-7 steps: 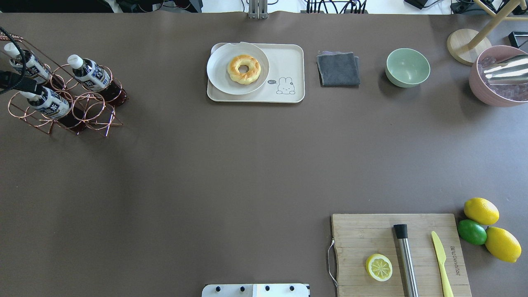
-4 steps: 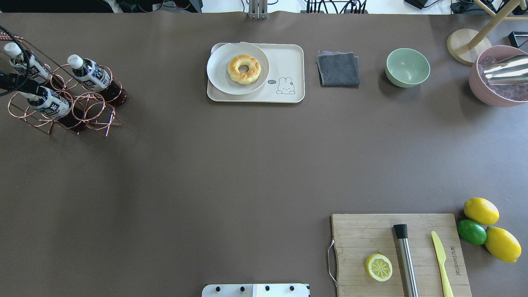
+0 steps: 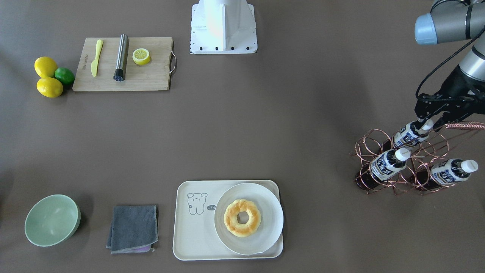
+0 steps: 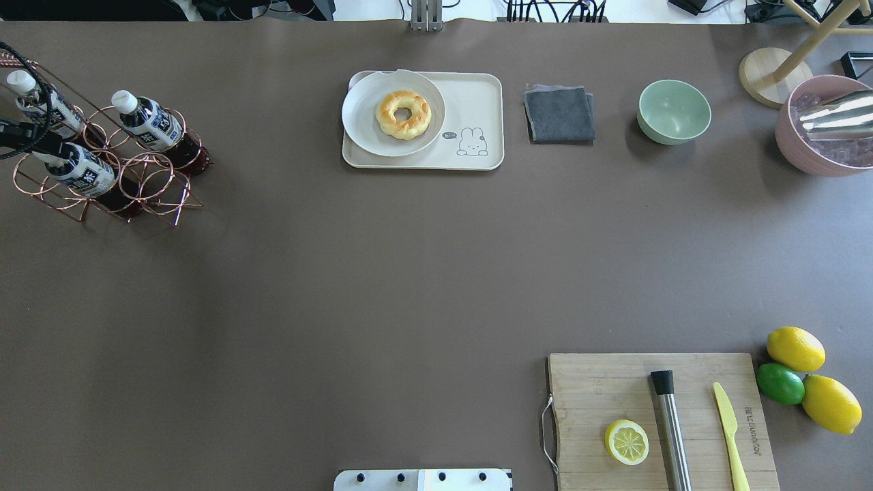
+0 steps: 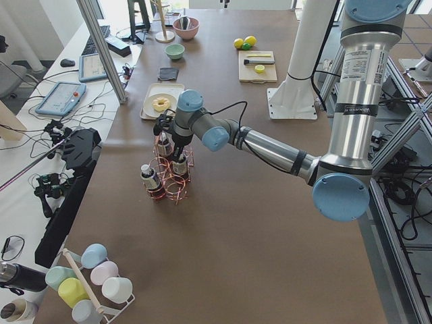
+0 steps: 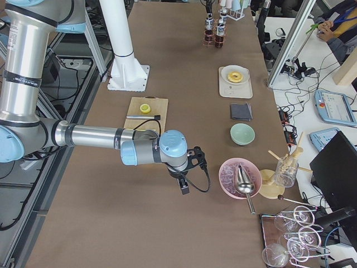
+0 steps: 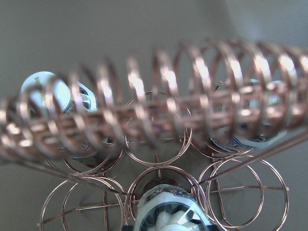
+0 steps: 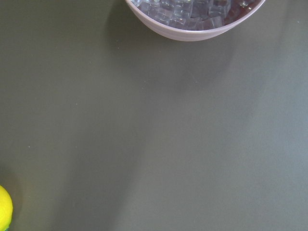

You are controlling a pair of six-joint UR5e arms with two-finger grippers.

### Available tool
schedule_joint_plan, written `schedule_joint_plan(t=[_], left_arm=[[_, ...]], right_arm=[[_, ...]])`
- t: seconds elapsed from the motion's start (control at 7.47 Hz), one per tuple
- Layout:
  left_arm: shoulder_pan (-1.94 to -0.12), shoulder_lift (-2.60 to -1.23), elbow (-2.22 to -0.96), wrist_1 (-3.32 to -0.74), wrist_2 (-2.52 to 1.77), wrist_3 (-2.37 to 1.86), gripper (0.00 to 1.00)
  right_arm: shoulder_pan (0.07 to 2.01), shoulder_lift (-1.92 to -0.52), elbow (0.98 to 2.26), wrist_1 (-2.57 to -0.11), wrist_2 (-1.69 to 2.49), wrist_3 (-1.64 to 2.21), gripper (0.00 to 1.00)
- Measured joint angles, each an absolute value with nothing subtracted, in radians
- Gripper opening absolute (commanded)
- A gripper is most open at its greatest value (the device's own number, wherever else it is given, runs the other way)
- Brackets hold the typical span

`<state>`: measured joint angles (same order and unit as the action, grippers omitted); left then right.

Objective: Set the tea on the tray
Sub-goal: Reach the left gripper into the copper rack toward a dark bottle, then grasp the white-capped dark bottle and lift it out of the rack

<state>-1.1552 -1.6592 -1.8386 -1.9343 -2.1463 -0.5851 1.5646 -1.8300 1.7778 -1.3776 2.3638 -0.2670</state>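
Three tea bottles lie tilted in a copper wire rack (image 4: pixel 157 191) at the table's left end. The tea (image 4: pixel 78 170) nearest me has its white cap just under my left gripper (image 4: pixel 41 140). In the front view my left gripper (image 3: pixel 428 122) looks open, its fingers either side of that bottle's (image 3: pixel 409 135) cap. The left wrist view shows this cap (image 7: pixel 168 216) at the bottom centre, below the rack's coil (image 7: pixel 192 96). The cream tray (image 4: pixel 477 102) stands at the far middle. My right gripper (image 6: pixel 184 187) hangs near the pink bowl; I cannot tell whether it is open or shut.
A round plate (image 4: pixel 361 116) with a doughnut (image 4: pixel 404 114) fills the tray's left part. A grey cloth (image 4: pixel 559 114), a green bowl (image 4: pixel 674 111) and a pink ice bowl (image 4: pixel 825 129) stand to its right. A cutting board (image 4: pixel 614 389) and lemons (image 4: pixel 796 348) lie front right.
My left gripper has barely moved at the left edge of the overhead view, by the near bottle's cap. The bottles have not moved.
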Motion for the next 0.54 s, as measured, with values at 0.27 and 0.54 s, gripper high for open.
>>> schedule_joint_plan(t=[0.27,0.54], left_arm=[[-1.155,-1.664,-1.838,-1.933,-2.152,-0.624,0.00],[-1.157,-1.679,-1.841,-1.921,-2.158,-0.641,0.00]], right_arm=[[1.564,-1.830,1.778,-1.378,2.364,-0.267,1.00],[1.563,-1.829,1.778,-1.378,2.365,-0.266,1.00]])
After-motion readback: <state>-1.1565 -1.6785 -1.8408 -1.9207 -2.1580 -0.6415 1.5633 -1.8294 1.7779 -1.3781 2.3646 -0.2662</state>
